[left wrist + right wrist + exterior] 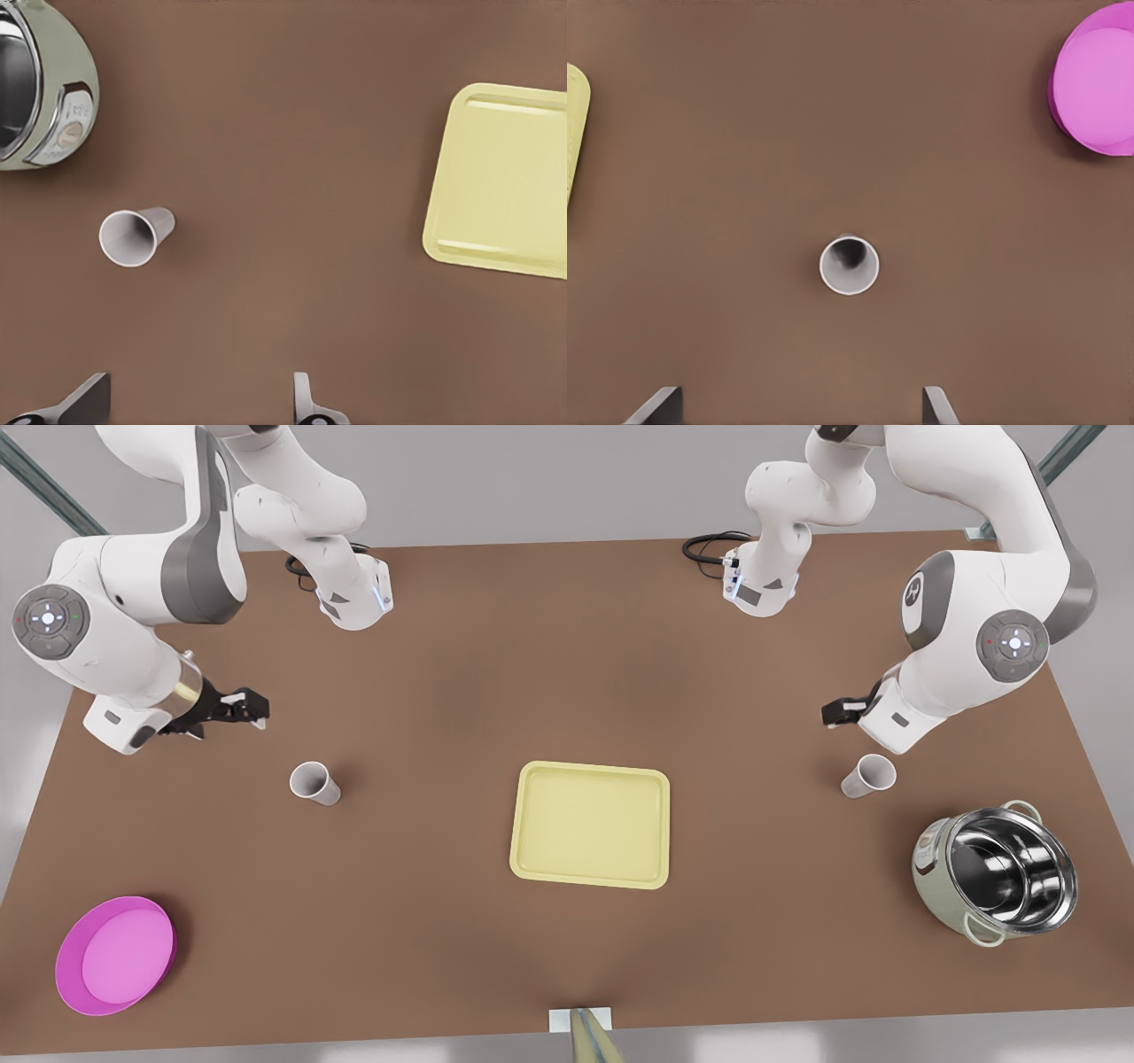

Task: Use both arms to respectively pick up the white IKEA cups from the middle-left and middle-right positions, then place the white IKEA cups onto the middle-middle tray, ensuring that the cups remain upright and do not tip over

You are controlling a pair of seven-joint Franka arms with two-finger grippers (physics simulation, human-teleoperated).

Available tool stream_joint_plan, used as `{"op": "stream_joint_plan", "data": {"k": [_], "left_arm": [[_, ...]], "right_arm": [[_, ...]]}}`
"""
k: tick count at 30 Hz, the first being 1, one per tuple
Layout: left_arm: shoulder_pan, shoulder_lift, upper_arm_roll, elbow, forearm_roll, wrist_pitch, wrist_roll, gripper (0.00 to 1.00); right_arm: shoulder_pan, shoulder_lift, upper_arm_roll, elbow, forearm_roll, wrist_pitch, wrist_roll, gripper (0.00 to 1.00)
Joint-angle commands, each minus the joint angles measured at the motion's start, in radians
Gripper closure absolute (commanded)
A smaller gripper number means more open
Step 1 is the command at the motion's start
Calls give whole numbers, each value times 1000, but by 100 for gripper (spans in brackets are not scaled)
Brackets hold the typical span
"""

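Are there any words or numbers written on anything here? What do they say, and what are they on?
No text here can be read.
Steel pot: a small label panel on its green side, print too blurred to read.
Arm joint caps: lit round symbols, no letters.
White cups, yellow tray, pink plate: plain, no writing.

A tray sits mid-table, flanked by two upright cups: one toward the front view's left, the other toward its right, both well apart from the tray. A plate lies in the near corner on the front view's left; a pot stands near the right-hand cup, on its nearer side. Both arm bases are mounted at the table's far edge.
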Motion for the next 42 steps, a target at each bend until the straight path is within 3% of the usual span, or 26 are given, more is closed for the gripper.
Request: {"op": "stream_joint_plan", "data": {"k": [1, 4, 6, 8, 11, 15, 20, 28, 29, 31, 32, 42], "left_arm": [[0, -1, 0, 0, 0, 22, -35, 0], [2, 19, 51, -32, 0, 55, 25, 0], [18, 42, 187, -256, -52, 391, 138, 0], [103, 152, 201, -270, -92, 511, 261, 0], [155, 183, 203, -322, -94, 631, 336, 0], [189, 241, 206, -320, -94, 674, 336, 0], [184, 229, 215, -463, -89, 672, 335, 0], [190, 303, 215, -466, -91, 689, 328, 0], [190, 303, 215, -466, -91, 686, 328, 19], [190, 306, 215, -466, -92, 675, 327, 69], [190, 304, 215, -464, -92, 675, 327, 79], [146, 217, 143, -412, -126, 664, 226, 79]], "right_arm": [[4, 0, 0, -2, 4, 30, -29, 0], [-4, 54, 0, -18, -7, 33, -31, 0], [1, 138, 1, -14, -5, 48, -32, 0], [-8, 220, 1, -21, -7, 177, -43, 0], [-66, 266, 1, -71, 1, 294, -54, 0], [-85, 289, 1, -151, -2, 436, -63, 0], [-93, 235, 1, -317, -1, 581, -68, 0], [-116, 212, 1, -504, 5, 757, -89, 0], [-122, 214, 1, -518, 5, 765, -89, 0], [-129, 217, 4, -530, 5, 774, -89, 0], [-131, 227, 1, -533, 5, 782, -89, 0], [-145, 280, 7, -573, 7, 840, -91, 1]]}}
